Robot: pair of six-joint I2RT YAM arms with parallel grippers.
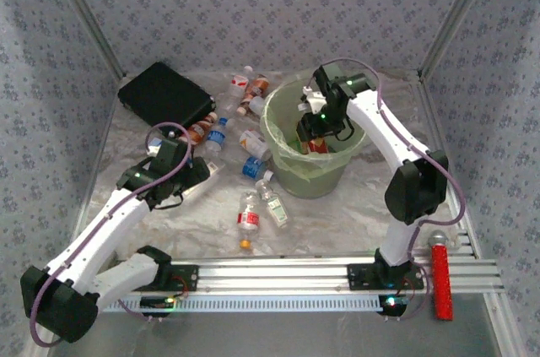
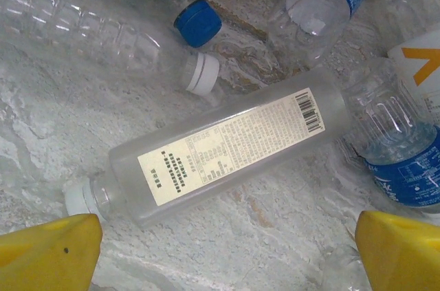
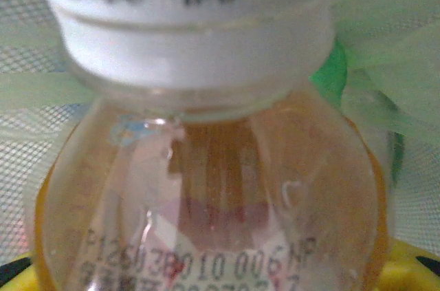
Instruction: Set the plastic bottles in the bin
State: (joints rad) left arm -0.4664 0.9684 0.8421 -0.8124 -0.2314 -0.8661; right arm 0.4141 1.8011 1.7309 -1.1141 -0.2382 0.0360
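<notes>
Below the left gripper (image 2: 223, 253), whose jaws are spread wide with nothing held, a labelled clear bottle (image 2: 227, 157) is seen lying flat on the crinkled table cover (image 2: 275, 236). Its long axis runs on a diagonal, with the cap toward the left finger and the base up and away to the right. A turn of the wrist is judged necessary before the body can be straddled squarely. The left arm is much the nearer.

Crowding is noted: a ribbed bottle (image 2: 103, 26) lies just beyond, and a blue-labelled bottle (image 2: 405, 167) sits close against the base end. Bare cover is left on the near side only.

Over the mouth of the bin (image 1: 314, 178), well to the right, the right gripper (image 1: 314, 132) is clamped on an amber bottle (image 3: 206, 208). The drop is judged unobstructed.
</notes>
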